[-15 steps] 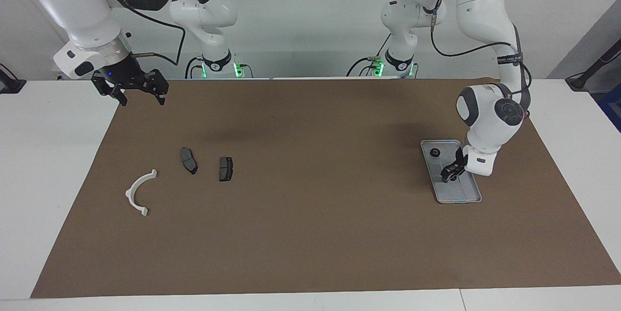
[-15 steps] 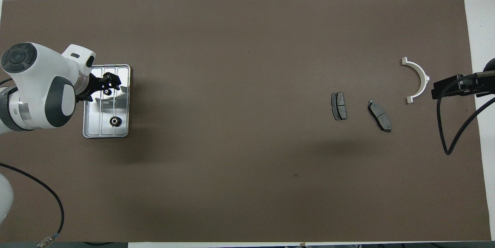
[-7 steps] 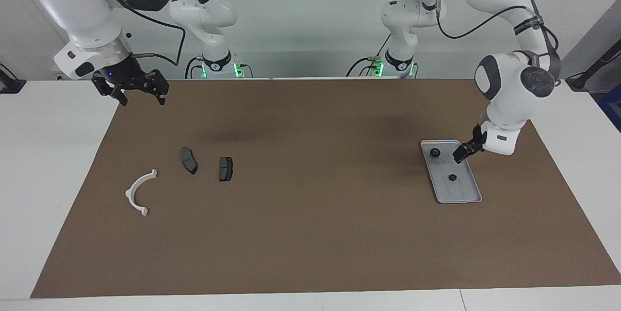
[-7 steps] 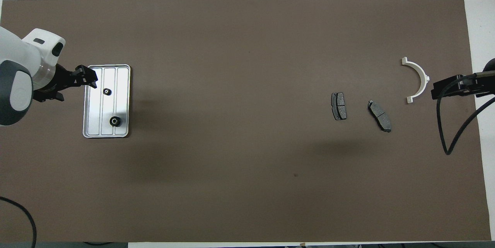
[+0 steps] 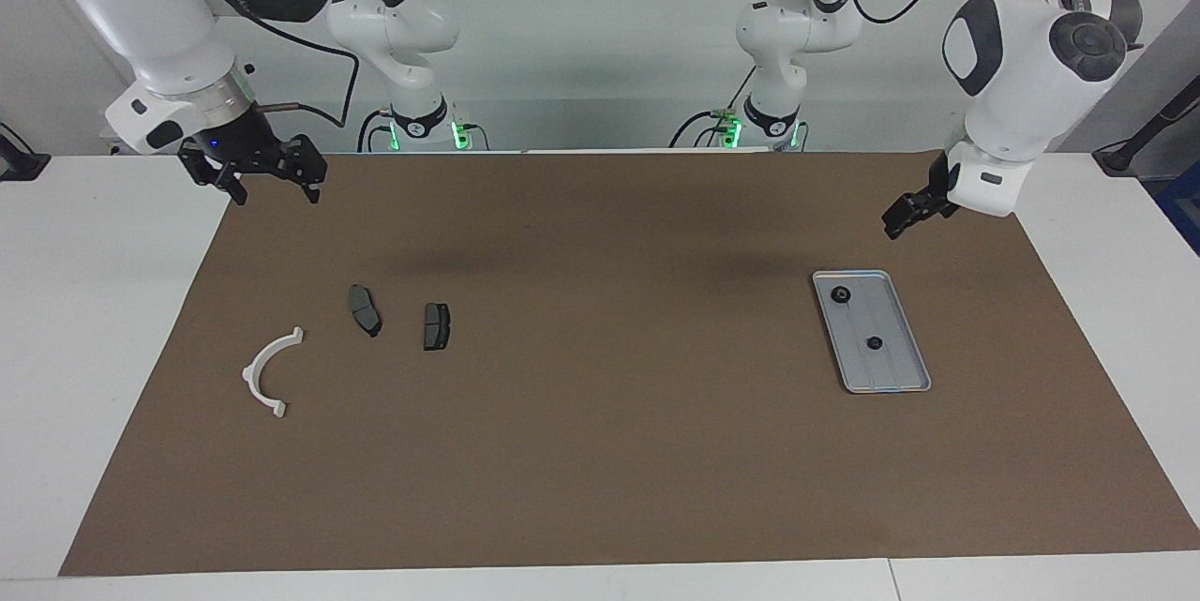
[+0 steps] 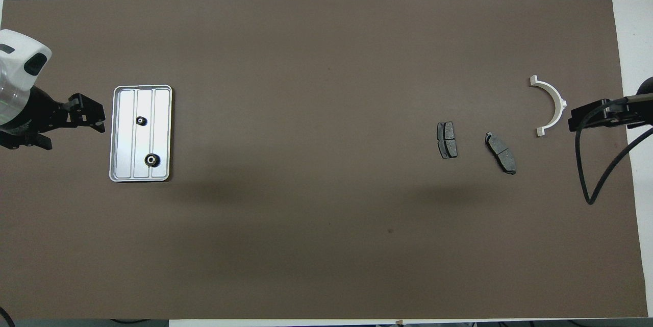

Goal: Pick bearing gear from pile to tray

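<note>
Left gripper (image 5: 902, 218) hangs empty, fingers apart, above the mat beside the tray (image 5: 907, 367), where two small black gears (image 5: 874, 343) lie. Right gripper (image 5: 272, 177) waits, spread. Gears look light, rigid, best pinched across the toothed rim.

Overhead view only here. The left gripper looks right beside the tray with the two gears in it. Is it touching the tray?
Observer: No. The facing view shows the left gripper high in the air, clear of the tray.
Operator: And the right one? I only get its tip at the frame's edge.
Observer: The right gripper hangs in the air too, well above the white bracket, touching nothing.
Operator: Open or shut?
Observer: Open, with its fingers spread and nothing between them.
</note>
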Controlling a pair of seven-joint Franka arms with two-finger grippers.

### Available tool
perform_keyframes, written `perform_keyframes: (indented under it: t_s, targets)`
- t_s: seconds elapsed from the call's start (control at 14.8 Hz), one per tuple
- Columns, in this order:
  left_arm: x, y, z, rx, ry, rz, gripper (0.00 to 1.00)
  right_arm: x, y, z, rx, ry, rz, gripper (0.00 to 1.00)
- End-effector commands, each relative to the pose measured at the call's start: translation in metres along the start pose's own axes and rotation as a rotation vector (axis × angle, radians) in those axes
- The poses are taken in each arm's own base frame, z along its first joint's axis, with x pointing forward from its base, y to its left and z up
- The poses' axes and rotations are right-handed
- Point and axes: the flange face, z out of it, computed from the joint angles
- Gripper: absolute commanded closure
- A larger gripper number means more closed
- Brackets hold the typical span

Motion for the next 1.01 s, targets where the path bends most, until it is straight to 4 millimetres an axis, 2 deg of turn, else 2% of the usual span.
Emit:
perform_keyframes:
  t_s: [0.0,0.27,0.4,0.94]
  targets:
    - [-0.013,-0.002,-0.004,-0.008,-0.034,0.036,0.0,-0.005,0.002,0.0,0.008,0.008,-0.003,0.0]
    - [-0.02,-0.005,-0.003,-0.044,-0.05,0.032,0.0,-0.005,0.001,0.0,0.008,0.008,-0.003,0.0]
    - [-0.022,0.002,-0.004,-0.044,-0.04,0.043,0.0,-0.005,0.001,0.0,0.008,0.008,-0.002,0.0]
    - [-0.019,0.008,-0.01,-0.058,0.004,0.054,0.0,-0.005,0.002,-0.001,0.008,0.011,0.001,0.0]
